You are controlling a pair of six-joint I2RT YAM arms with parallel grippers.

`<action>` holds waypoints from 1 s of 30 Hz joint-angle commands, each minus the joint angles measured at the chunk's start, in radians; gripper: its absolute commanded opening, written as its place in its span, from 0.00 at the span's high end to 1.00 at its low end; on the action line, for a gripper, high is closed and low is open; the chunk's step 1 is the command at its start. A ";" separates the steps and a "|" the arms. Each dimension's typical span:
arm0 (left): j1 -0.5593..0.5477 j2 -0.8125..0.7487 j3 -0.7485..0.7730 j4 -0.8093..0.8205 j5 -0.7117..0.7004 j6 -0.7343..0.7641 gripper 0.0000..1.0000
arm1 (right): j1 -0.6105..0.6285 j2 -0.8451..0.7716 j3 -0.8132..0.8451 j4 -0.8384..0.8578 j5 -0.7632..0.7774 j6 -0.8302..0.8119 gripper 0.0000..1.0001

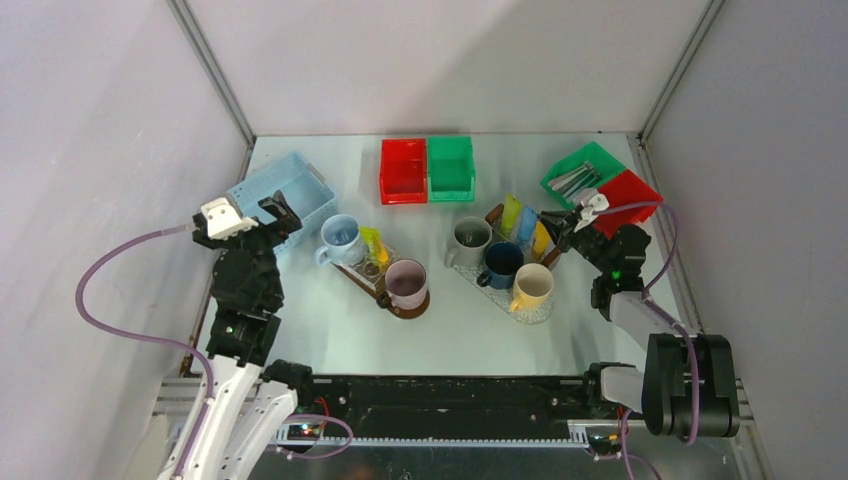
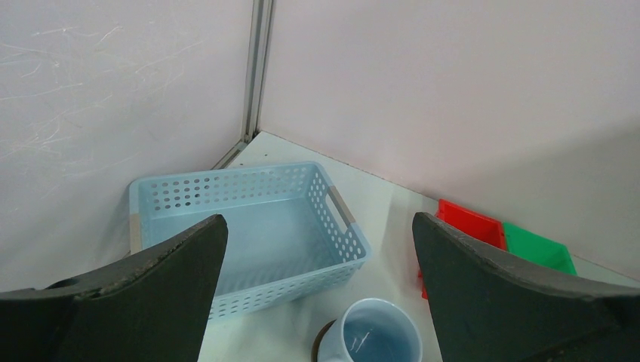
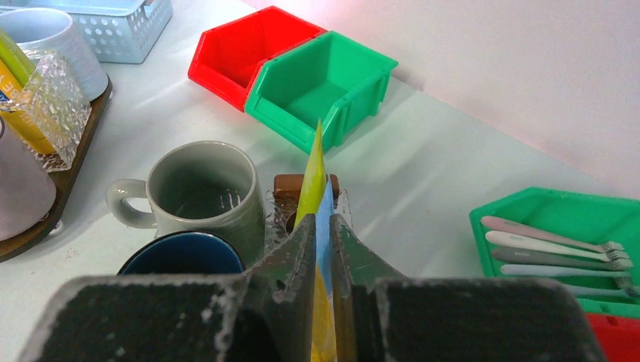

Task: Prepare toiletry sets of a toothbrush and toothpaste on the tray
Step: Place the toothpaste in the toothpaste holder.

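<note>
Our right hand [image 3: 323, 226] is narrow, its fingers close on either side of the yellow tube [image 3: 321, 324]. That tube stands on edge at the far end of the right tray [image 1: 543, 313]; whether the fingers press it we cannot tell. Just beyond it the light blue tube [image 3: 326, 219] and the lime green tube [image 3: 312, 177] also stand upright. A grey mug [image 3: 204, 188] and a dark blue mug [image 3: 181, 256] crowd the tubes on the left, with a yellow mug [image 1: 531, 285] nearer the arms.

The toothbrushes [image 3: 551, 235] lie in a green bin [image 3: 528, 200] off to the right, apart from the tray, with a red bin [image 1: 630, 195] just beside it.

Our left hand [image 2: 317, 222] hangs wide, holding nothing, at the near edge of a pale blue basket [image 2: 226, 188]. Near it a second tray [image 1: 357, 277] carries a light blue mug [image 1: 341, 237], a pinkish mug [image 1: 406, 283] and a yellowish tube [image 1: 374, 245]. A second red bin [image 1: 403, 170] and a second green bin [image 1: 451, 168] stand side by side at the back of the counter [image 1: 450, 330].
</note>
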State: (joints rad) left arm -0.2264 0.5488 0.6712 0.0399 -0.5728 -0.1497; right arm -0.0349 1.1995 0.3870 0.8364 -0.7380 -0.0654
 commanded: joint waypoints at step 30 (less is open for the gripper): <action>0.016 -0.007 -0.004 0.039 0.019 -0.010 0.00 | -0.005 -0.072 0.449 -0.704 0.609 0.335 0.50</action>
State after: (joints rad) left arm -0.2218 0.5411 0.6678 0.0433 -0.5640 -0.1566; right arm -0.0349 1.0668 0.7036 0.3698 -0.3050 0.1551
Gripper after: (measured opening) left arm 0.995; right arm 0.502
